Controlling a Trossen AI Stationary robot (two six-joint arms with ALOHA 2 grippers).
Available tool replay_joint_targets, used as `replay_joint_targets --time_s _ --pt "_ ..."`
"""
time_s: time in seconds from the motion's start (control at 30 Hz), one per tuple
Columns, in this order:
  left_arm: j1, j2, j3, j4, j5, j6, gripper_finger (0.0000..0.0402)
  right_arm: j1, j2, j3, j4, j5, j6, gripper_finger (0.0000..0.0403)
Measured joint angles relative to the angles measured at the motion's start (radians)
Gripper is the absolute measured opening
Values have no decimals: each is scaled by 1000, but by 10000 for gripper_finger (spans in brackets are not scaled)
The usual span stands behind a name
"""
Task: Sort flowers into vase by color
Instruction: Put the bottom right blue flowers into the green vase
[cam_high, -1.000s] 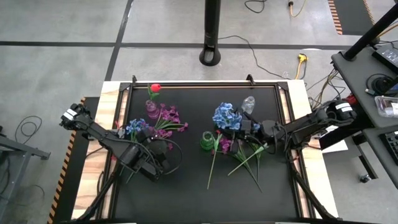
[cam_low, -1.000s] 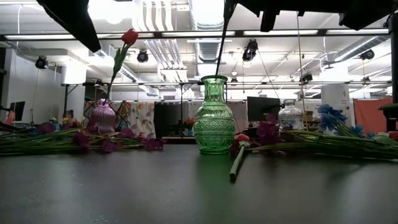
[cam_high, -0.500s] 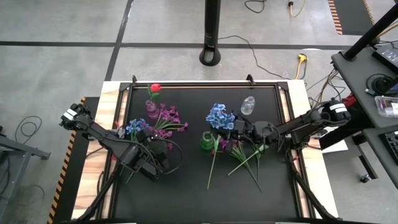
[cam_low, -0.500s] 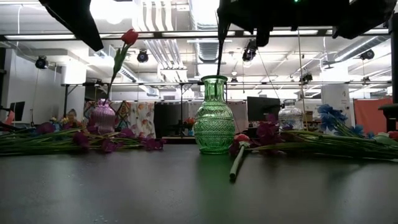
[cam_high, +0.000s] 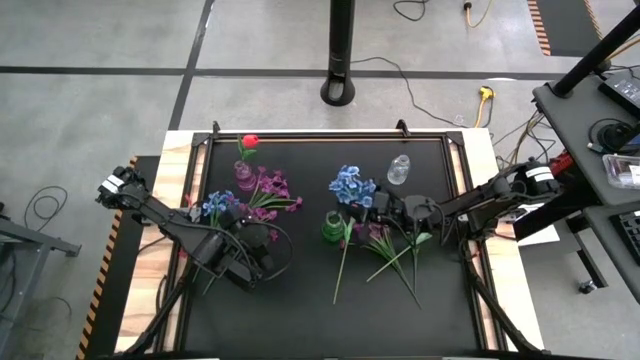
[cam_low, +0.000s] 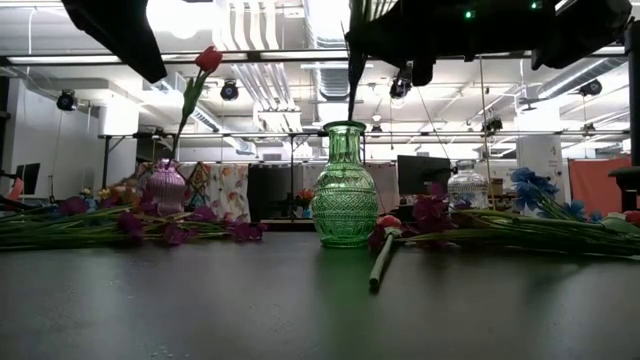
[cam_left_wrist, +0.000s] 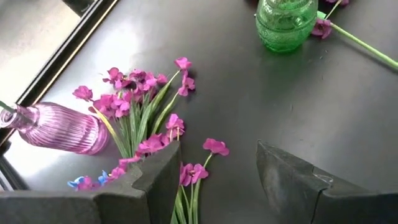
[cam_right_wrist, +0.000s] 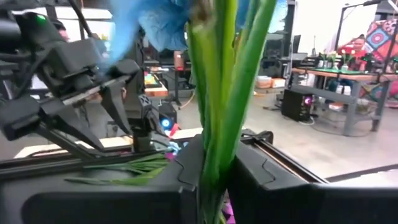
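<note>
Barely started tbh: one red tulip (cam_high: 250, 141) sits in the pink vase (cam_high: 243, 175), the right gripper (cam_right_wrist: 211, 168) pinches a blue flower (cam_high: 351, 185) over the green vase (cam_high: 333, 226), the left gripper (cam_left_wrist: 214, 180) hangs spread, and most stems lie on the table (cam_high: 300, 310).

Black round pole base (cam_high: 339, 93) on grey floor, yellow cable plug (cam_high: 485, 94); ceiling lights (cam_low: 180, 17)

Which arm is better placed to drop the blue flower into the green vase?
Right. Its pincer is shut on the blue flower beside the green vase; the left pincer is open over the purple sprays.
</note>
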Motion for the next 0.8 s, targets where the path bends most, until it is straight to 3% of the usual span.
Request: replay_joint_targets --time_s 0.43,0.8 --pt "0 1 47 -2 81 -31 191 -6 0 0 -65 -1 32 110" --pt "0 3 44 -35 157 -30 191 -6 -2 0 -132 4 81 196"
